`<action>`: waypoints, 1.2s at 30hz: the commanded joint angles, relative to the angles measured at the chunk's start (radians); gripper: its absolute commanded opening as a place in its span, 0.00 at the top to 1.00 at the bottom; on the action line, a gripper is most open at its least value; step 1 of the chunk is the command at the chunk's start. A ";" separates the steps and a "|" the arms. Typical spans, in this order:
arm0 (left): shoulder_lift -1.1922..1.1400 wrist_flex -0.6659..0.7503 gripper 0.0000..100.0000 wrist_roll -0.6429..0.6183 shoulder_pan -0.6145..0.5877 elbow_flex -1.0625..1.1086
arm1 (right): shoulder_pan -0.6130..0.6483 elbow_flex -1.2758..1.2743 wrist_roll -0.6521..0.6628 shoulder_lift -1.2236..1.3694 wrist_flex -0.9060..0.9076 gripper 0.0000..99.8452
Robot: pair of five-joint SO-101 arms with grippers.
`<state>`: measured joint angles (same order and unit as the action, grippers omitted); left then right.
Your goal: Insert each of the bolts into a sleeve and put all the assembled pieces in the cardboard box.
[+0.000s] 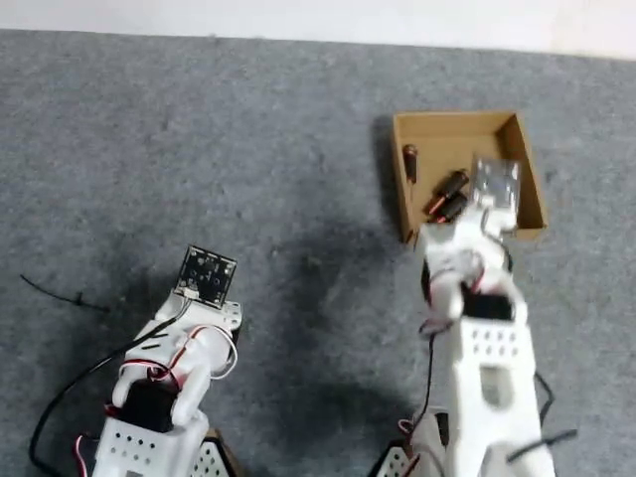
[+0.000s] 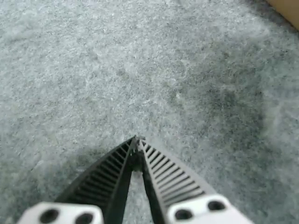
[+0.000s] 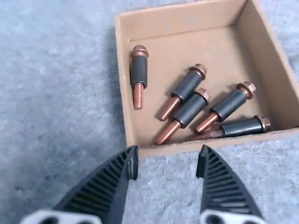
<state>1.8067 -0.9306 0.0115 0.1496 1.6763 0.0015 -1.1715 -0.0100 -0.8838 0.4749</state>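
The cardboard box (image 3: 126,84) holds several copper bolts fitted in dark sleeves (image 3: 187,109), lying loose on its floor. One assembled piece (image 3: 138,74) lies apart near a side wall. My right gripper (image 3: 166,163) hovers open just outside the box's near wall, with nothing between its fingers. In the high view the right arm's head (image 1: 494,189) covers part of the box (image 1: 402,129), and some pieces (image 1: 445,194) show beside it. My left gripper (image 2: 138,142) is shut over bare grey carpet, empty; its arm (image 1: 207,276) sits at the lower left.
Grey carpet (image 1: 248,139) covers the whole table surface. A black cable (image 1: 60,296) trails at the far left. A pale wall strip (image 1: 318,20) runs along the far edge. A corner of the box (image 2: 285,9) shows in the left wrist view.
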 commanded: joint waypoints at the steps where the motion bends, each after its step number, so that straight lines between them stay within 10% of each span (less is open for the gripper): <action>1: 0.010 -0.003 0.99 0.008 -0.005 0.021 | 0.007 -0.156 -0.006 -0.194 -0.110 0.82; 15: 0.010 -0.003 0.99 0.008 -0.004 0.021 | 0.007 -0.621 -0.006 -0.766 -0.130 0.82; 36: 0.008 -0.009 0.99 0.008 -0.007 0.021 | 0.031 -0.659 -0.003 -0.889 0.556 0.81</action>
<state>1.8067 -0.9321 0.0115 0.1496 1.6763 0.0245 -1.6747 -0.0115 -1.7553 0.9689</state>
